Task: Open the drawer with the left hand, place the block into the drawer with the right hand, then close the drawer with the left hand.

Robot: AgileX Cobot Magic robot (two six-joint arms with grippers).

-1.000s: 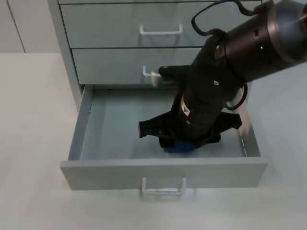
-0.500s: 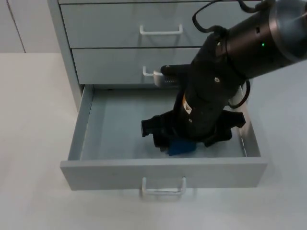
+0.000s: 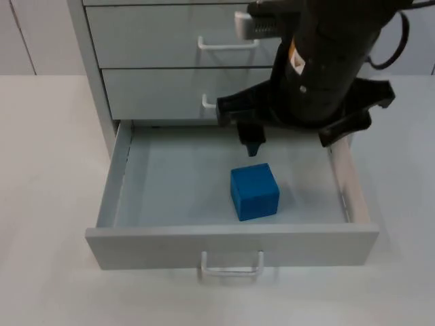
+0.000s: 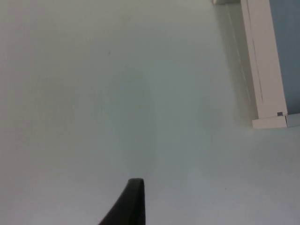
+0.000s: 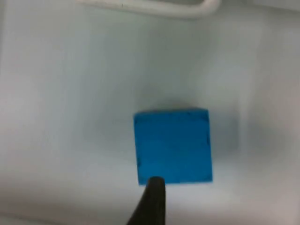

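The drawer (image 3: 231,234) of the grey cabinet (image 3: 170,61) is pulled out, and the blue block (image 3: 254,191) sits flat on its floor, nearer the front panel than the back and apart from both side walls. The right hand (image 3: 253,144) hovers above the drawer's rear, holding nothing; how far it is open cannot be told. In the right wrist view the block (image 5: 172,146) lies free beneath a fingertip (image 5: 152,201). The left hand (image 4: 129,206) waits over bare worktop (image 4: 117,103) beside the drawer's side wall (image 4: 265,65); its opening cannot be told.
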